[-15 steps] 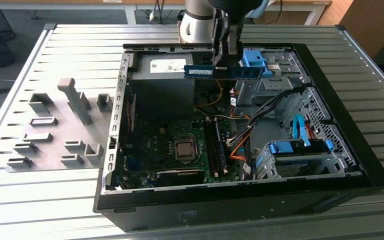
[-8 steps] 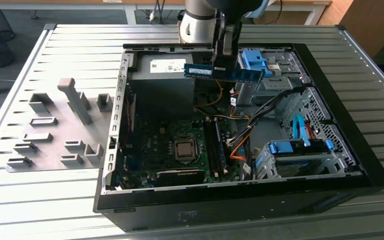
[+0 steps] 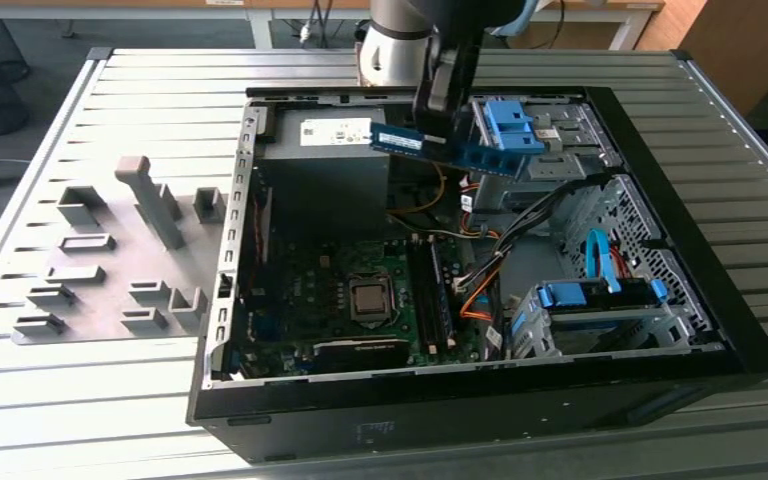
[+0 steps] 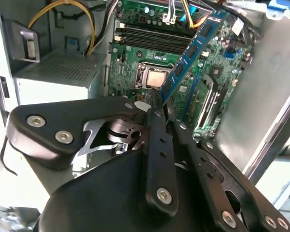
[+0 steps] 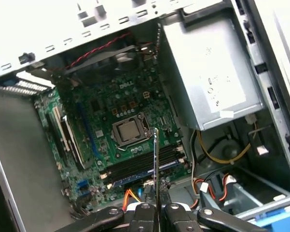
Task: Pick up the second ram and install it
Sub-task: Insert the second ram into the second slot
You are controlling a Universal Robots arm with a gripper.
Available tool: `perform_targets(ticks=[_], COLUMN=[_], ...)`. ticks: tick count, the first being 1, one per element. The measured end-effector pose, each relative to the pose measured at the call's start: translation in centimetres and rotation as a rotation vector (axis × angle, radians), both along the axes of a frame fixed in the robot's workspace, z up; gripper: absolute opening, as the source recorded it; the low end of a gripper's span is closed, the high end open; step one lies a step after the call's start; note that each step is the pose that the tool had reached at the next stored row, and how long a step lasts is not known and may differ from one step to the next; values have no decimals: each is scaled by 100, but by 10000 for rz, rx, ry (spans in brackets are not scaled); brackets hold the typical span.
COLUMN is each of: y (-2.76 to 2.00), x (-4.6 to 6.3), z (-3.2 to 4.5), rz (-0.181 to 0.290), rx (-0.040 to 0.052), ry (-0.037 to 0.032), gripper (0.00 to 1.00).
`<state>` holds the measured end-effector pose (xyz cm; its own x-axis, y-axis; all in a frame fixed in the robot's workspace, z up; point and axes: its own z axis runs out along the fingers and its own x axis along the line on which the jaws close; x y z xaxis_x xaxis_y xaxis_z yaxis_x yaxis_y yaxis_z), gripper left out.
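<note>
Table (image 3: 77, 410) of grey slats under open computer case (image 3: 491, 412), jaws above tight on the second ram (image 3: 399, 139).

What you can't make out around the second ram (image 3: 418, 142)

In the exterior view the arm (image 3: 404, 40) is cut off by the picture's edge at twelve o'clock, and its bulk covers the spot where the stick is held. The stick's three o'clock end overlaps the blue drive bracket (image 3: 507, 125), so you can't tell whether they touch. In the second wrist view the gripper (image 4: 159, 104) hides the stick's near end between its clamped fingers (image 4: 157, 140). In the first wrist view you see the stick edge-on, chips and label hidden. The memory slots (image 3: 431, 295), at six o'clock from the stick, are too small to judge.
</note>
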<state>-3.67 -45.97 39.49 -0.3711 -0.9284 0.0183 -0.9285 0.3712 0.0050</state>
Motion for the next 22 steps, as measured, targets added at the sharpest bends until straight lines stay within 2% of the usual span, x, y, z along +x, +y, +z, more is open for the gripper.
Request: perform_targets(ticks=[22], y=[0], x=[0], z=[-39], rz=[-3434], rx=[-139], ry=[1], gripper=[15])
